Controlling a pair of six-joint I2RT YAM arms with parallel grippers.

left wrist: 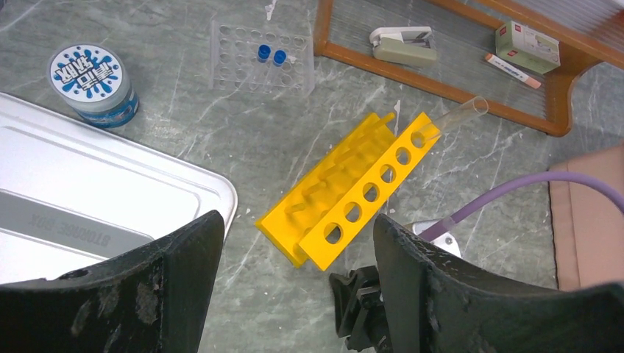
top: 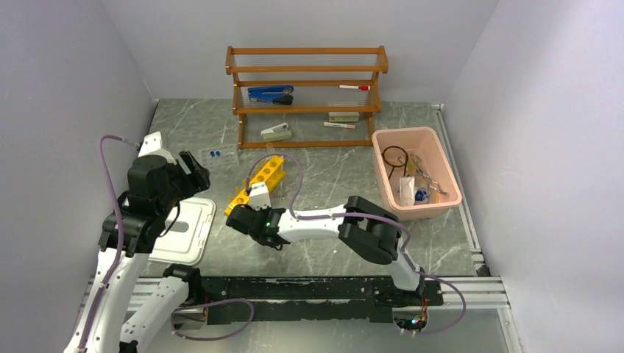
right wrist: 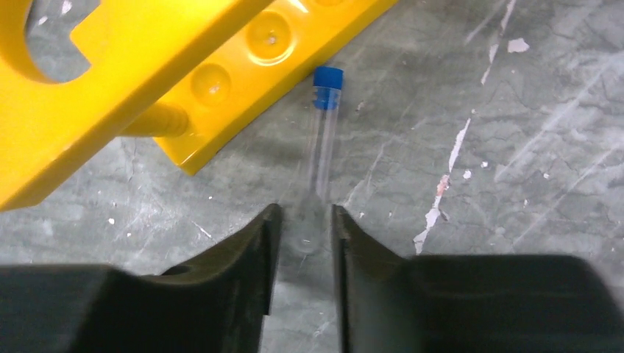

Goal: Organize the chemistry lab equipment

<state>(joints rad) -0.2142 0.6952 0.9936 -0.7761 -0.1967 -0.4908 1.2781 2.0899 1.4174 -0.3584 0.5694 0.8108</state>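
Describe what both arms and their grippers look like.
The left arm and right arm have white links and chunky black joints; a lilac cable loops along each. The left gripper and right gripper have broad matte black fingers, the left's scuffed.

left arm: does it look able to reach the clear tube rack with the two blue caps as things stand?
Probably yes. The clear rack sits just ahead of the open left claw with nothing between them, and the right arm is off to the side at the yellow rack.
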